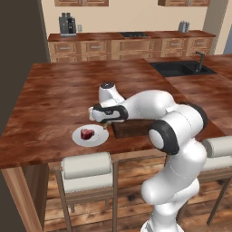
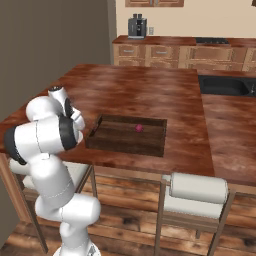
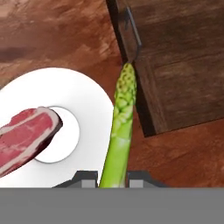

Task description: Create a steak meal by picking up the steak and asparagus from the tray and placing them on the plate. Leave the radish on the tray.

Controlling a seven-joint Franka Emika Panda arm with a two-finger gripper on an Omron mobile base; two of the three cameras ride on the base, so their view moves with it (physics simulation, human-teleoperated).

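Nearest to the hand camera, the two-finger gripper (image 3: 112, 177) is closed around the base of the thin bright green asparagus stalk (image 3: 119, 133), whose scaly tip points away from the fingers toward the corner of the tray. The stalk looks light and quite stiff, but it is smooth and narrow, so I judge that a hold near the thick lower end, as here, is the safest one; a hold at the tender tip could bruise it or let it turn. Just under the stalk lies the small round white plate (image 3: 89, 94), and the chunky piece of red raw steak with pale marbling (image 3: 24, 138) already rests on it, partly over the shallow centre well. The asparagus hangs above the plate's edge on the tray side, so it probably needs a little more travel toward the steak before release. Farther away, the dark brown rectangular wooden tray with raised rim (image 2: 127, 146) sits just beside the plate, and the tiny magenta radish (image 2: 138, 128) lies inside it, alone.
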